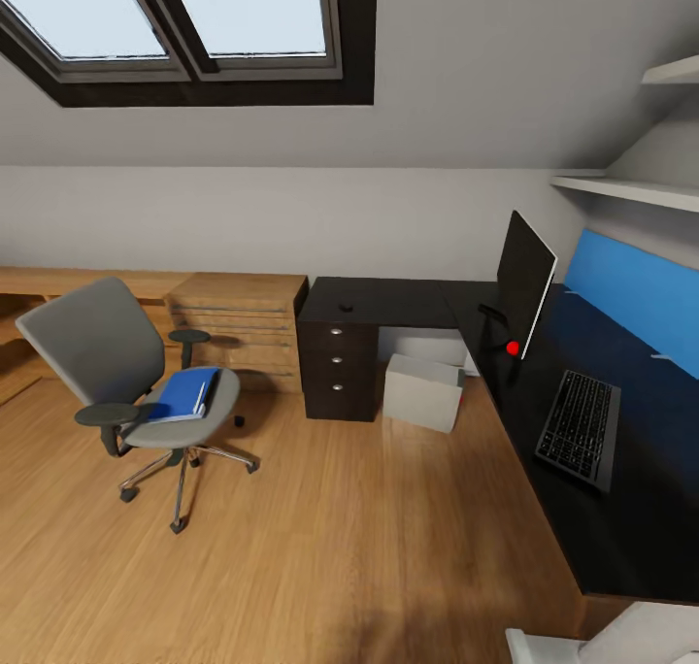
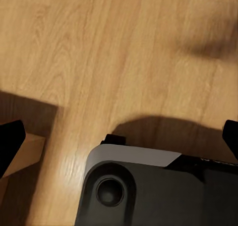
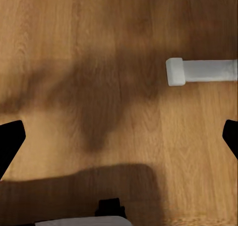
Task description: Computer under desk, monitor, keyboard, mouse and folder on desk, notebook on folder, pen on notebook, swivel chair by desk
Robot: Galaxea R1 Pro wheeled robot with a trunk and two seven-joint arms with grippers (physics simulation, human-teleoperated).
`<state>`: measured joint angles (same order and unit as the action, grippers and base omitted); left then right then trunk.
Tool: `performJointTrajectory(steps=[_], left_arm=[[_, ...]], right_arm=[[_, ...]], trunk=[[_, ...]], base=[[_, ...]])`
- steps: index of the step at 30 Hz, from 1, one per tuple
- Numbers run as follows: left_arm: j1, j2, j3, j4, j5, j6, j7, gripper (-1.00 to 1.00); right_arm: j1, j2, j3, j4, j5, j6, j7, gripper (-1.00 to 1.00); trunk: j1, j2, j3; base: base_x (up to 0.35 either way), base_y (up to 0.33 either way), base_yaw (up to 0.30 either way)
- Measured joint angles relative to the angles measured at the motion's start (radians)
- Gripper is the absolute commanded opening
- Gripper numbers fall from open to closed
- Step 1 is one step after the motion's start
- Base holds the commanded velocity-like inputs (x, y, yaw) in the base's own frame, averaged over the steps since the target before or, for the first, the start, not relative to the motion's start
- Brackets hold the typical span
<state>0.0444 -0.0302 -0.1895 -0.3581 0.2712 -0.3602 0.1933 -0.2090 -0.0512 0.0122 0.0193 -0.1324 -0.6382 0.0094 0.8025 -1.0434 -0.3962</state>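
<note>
On the swivel chair (image 1: 126, 373) at left lies the folder (image 1: 184, 394), thin, stiff, slick; I judge an edge pinch best. Both my grippers (image 2: 119, 137) (image 3: 119, 137) hang spread apart over the floor (image 1: 340, 528).

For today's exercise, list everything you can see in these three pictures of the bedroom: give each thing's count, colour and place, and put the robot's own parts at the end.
swivel chair: one, grey with black armrests, on the wooden floor left of the desk.
folder: one, bright blue, on the chair seat.
desk: one, black, L-shaped, along the walls.
monitor: one, black, upright on the desk.
keyboard: one, black keys in grey frame, on the desk.
mouse: one, small and black, on the desk above the drawers.
computer: one, light grey, on the floor under the desk.
wooden dresser: one, light brown, beside the desk.
left hand: black fingertips wide apart, over the floor.
right hand: black fingertips wide apart, over the floor.
</note>
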Motion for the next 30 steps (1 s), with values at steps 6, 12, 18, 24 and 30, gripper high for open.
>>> performJointTrajectory(steps=[6,12,18,24,30], left_arm=[[0.000,0.000,-0.001,0.007,0.001,-0.009,-0.001,1.00],[0.000,-0.004,-0.004,0.015,0.001,-0.009,-0.001,1.00],[0.000,-0.006,-0.003,0.055,-0.001,-0.010,0.000,1.00],[0.000,-0.008,-0.003,0.057,-0.001,-0.012,0.000,1.00],[0.000,-0.010,-0.003,0.058,-0.001,-0.013,-0.001,1.00]], right_arm=[[0.010,0.006,0.002,0.000,0.003,-0.012,0.000,1.00],[0.012,0.015,0.003,0.001,0.003,-0.015,0.000,1.00],[0.012,0.025,0.003,0.001,0.003,-0.014,0.000,1.00],[0.012,0.029,0.002,0.001,0.002,-0.014,0.000,1.00],[0.012,0.030,0.001,0.001,0.003,-0.015,0.003,1.00]], trunk=[[0.000,0.000,0.000],[0.000,0.000,0.000],[0.000,0.000,0.002],[0.000,0.000,0.003],[0.000,0.000,0.009]], base=[[0.000,-0.123,0.000],[0.000,-0.315,0.000],[0.000,-0.347,0.000],[0.000,-0.348,-0.041],[0.000,-0.348,-0.167]])
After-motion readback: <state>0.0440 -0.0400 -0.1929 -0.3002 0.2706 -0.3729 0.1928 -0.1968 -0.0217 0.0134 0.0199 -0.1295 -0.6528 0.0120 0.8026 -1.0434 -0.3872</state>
